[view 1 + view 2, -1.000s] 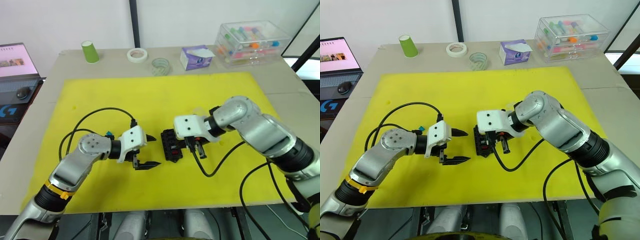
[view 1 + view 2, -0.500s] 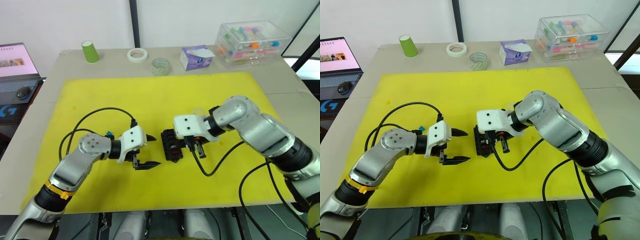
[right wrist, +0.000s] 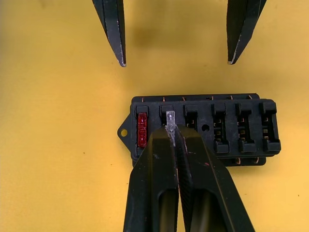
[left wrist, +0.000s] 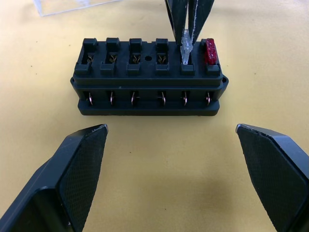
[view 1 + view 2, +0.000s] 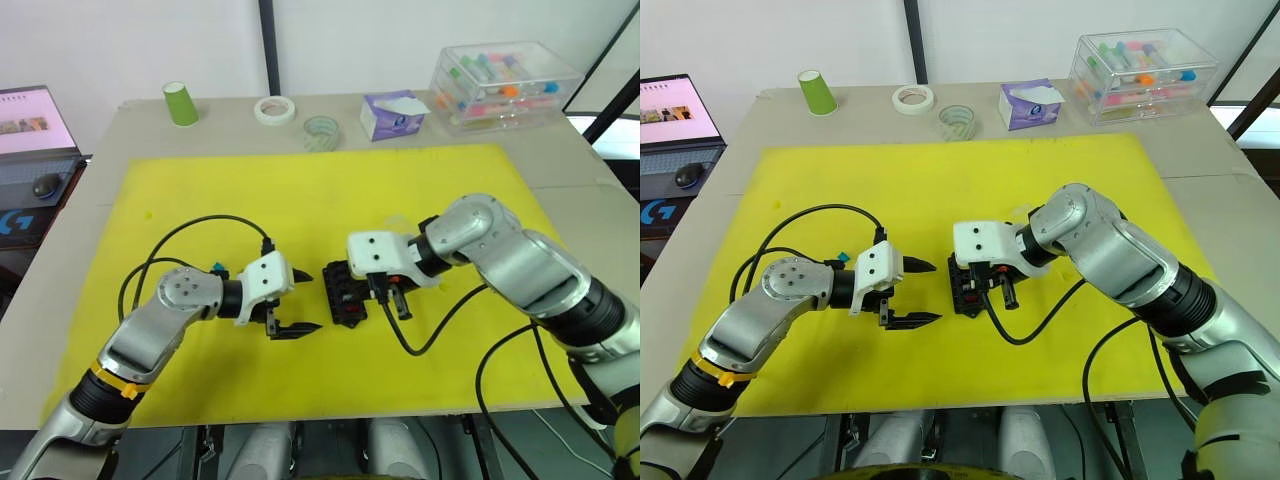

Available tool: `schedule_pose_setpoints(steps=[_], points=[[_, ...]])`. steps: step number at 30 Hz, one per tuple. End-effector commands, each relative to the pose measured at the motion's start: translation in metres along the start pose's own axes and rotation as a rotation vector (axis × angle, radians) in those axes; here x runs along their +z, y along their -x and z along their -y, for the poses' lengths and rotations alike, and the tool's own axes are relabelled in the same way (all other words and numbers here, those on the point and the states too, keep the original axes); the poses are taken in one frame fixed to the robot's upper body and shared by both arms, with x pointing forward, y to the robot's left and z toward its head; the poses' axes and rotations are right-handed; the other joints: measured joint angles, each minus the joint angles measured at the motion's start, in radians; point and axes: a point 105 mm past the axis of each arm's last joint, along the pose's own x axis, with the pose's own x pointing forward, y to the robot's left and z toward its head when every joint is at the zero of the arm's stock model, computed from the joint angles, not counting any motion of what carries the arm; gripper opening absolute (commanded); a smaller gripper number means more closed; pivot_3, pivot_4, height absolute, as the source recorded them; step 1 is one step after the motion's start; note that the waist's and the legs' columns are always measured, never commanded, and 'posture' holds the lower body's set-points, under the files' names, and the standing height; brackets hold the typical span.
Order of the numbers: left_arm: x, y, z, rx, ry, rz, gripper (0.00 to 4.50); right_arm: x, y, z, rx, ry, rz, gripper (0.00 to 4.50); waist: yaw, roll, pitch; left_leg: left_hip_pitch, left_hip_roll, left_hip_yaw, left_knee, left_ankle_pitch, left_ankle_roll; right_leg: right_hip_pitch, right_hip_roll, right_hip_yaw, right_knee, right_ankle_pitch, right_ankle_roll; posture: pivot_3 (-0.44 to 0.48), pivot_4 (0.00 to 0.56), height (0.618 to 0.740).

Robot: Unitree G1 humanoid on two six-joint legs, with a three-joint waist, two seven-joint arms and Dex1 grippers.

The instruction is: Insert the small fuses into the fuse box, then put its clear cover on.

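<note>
The black fuse box (image 5: 342, 293) lies on the yellow mat (image 5: 300, 200) between my two grippers. A red fuse (image 4: 210, 50) sits in its end slot. My right gripper (image 3: 172, 131) is shut on a clear fuse (image 3: 170, 118), whose lower end is at the slot beside the red one (image 4: 186, 47). The other slots look empty. My left gripper (image 5: 312, 299) stands open just left of the box, its fingers (image 4: 82, 169) wide apart and touching nothing. A corner of the clear cover (image 4: 67, 5) lies on the mat beyond the box.
Along the table's far edge stand a green cup (image 5: 180, 103), a white tape roll (image 5: 274, 110), a clear tape roll (image 5: 321, 132), a purple tissue box (image 5: 392, 114) and a large clear storage box (image 5: 505, 82). A laptop (image 5: 30, 120) sits off the left side.
</note>
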Motion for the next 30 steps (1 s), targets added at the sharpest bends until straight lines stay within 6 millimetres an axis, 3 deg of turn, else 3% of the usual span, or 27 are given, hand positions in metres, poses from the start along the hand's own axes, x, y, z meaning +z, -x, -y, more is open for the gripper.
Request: schedule_pose_setpoints(steps=[1,12,30], points=[[0.0095,0.0010,0.0015,0.003,-0.043,0.026,4.47,0.0142,0.0080,-0.0007,-0.010,0.050,0.036,0.00,0.000,0.000,0.000,0.000,0.000,0.000,0.000,0.000,0.000,0.000,0.000,0.000,0.000,0.000,0.000,0.000,0.150,0.740],[0.0099,-0.0005,0.0027,0.000,-0.045,0.031,4.47,0.0165,0.0131,0.0037,-0.024,0.054,0.039,0.00,0.000,0.000,0.000,0.000,0.000,0.000,0.000,0.000,0.000,0.000,0.000,0.000,0.000,0.000,0.000,0.000,0.150,0.740],[0.0099,-0.0007,0.0031,0.007,-0.045,0.033,4.47,0.0076,0.0051,-0.0029,0.004,0.010,0.005,0.00,0.000,0.000,0.000,0.000,0.000,0.000,0.000,0.000,0.000,0.000,0.000,0.000,0.000,0.000,0.000,0.000,0.150,0.740]])
